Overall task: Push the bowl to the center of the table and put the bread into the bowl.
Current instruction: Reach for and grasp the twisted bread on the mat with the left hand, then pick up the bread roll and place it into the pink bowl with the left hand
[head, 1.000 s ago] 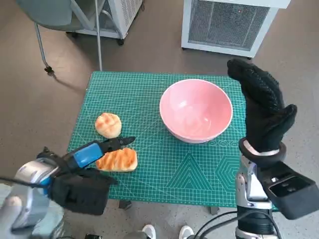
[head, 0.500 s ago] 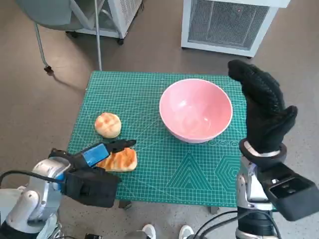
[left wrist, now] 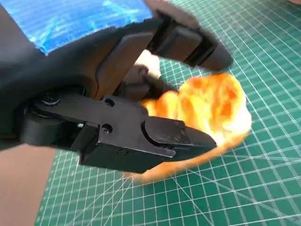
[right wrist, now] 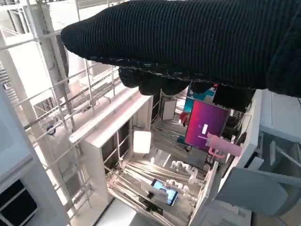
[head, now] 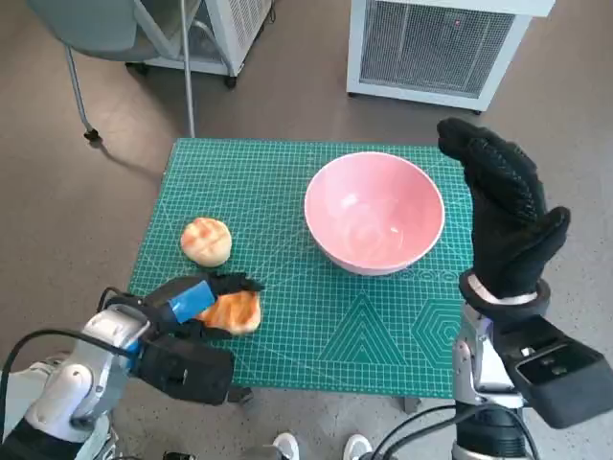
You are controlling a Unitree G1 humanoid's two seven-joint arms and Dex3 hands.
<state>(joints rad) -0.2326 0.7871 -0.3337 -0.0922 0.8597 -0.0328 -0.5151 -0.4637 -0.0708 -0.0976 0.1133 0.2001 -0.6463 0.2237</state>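
Bread (head: 233,311), an orange-brown ridged loaf, lies on the green cutting mat (head: 316,326) near its front left corner, and the left hand (head: 196,297) is down over it. In the left wrist view its black fingers (left wrist: 164,134) sit on either side of the loaf; they appear to touch it, but blur makes a firm grip hard to confirm. A second, round bun (head: 208,240) rests just behind. The pink bowl (head: 374,213) stands right of centre, empty. The right hand (head: 505,216) is raised beside the bowl, fingers extended, holding nothing.
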